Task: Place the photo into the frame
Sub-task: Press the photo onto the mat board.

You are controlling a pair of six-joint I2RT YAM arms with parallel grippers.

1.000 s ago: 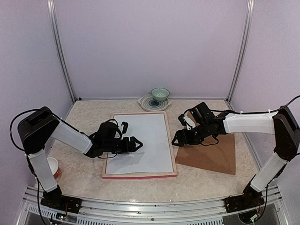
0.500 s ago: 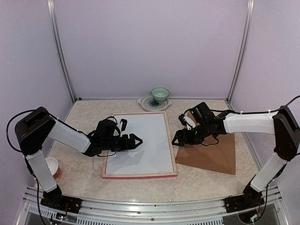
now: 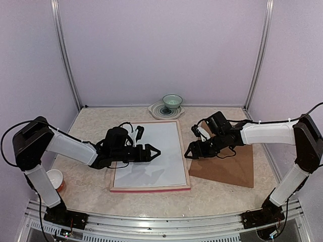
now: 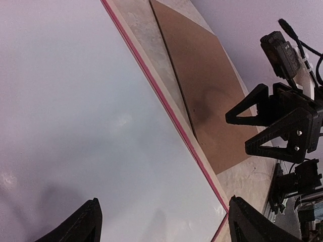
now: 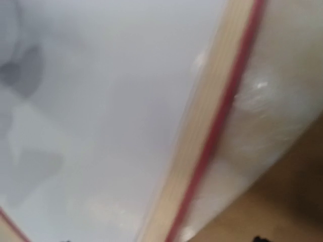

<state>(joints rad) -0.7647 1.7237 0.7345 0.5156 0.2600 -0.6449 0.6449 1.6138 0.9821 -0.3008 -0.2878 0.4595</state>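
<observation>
White sheet [image 3: 166, 166] lay in frame [image 3: 150, 189]; L gripper [image 3: 155, 153], R gripper [image 3: 189, 153] both released. Next prob: hardboard backing [image 3: 227, 169] on top.

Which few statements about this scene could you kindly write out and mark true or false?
1. The flat brown hardboard backing lies right of the rectangular pink-red-edged wooden frame. True.
2. The small green bowl sits inside the frame. False: it stands on a striped plate beyond it.
3. The left arm's jaws stand open above the white sheet in the frame. True.
4. The right arm's jaws grip the hardboard. False: they stand open and empty beside the frame's right rail.
</observation>
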